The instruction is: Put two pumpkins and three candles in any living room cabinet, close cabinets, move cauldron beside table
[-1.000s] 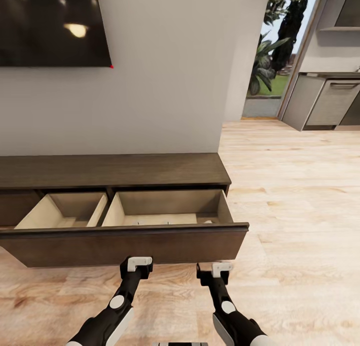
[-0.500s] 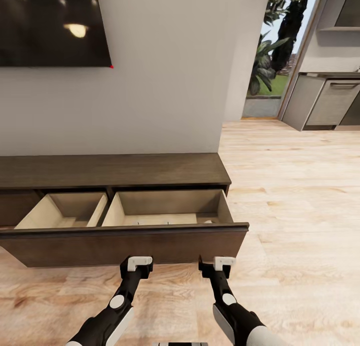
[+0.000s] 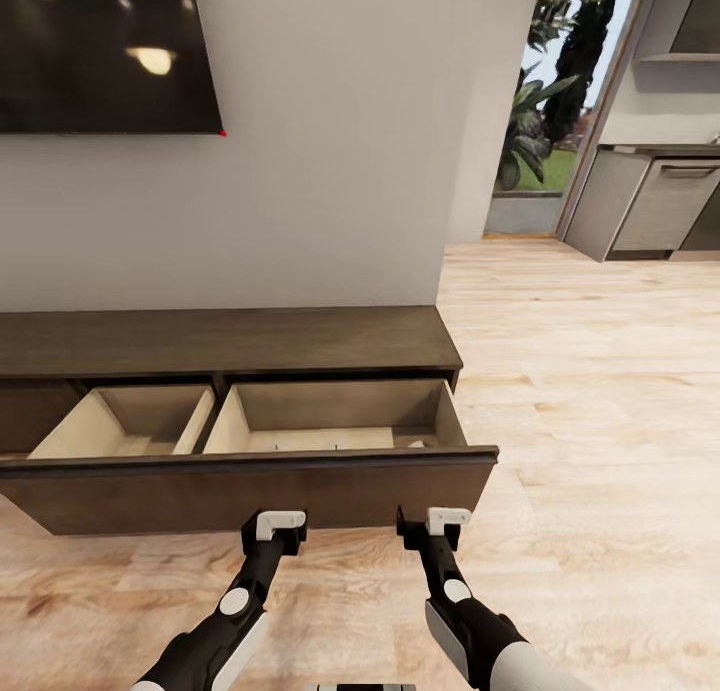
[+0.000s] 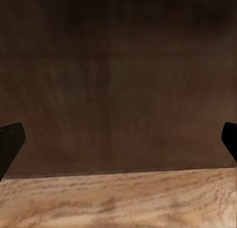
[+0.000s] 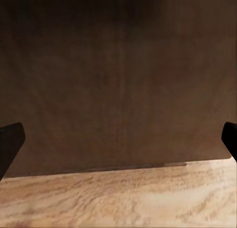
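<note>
The cabinet (image 3: 250, 343) drawer (image 3: 330, 421) stands open; its contents I cannot make out. My left hand (image 3: 275, 524) and right hand (image 3: 437, 521), both spread wide, face its front panel.

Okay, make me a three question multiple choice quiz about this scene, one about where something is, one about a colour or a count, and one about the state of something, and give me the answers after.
1. Where are both hands?
A. Inside the open drawer
B. Low in front of the drawer front, above the floor
C. On the cabinet top

2. How many pale compartments of the open drawer show in the head view?
A. One
B. Two
C. Four

3. What state is the cabinet in?
A. Fully closed
B. Drawer pulled out
C. Drawer removed and lying on the floor

Answers:
1. B: the left hand and right hand sit just below the dark drawer front.
2. B: a divider splits the beige interior in two.
3. B: the cabinet has its drawer standing out, its interior open to view.
</note>
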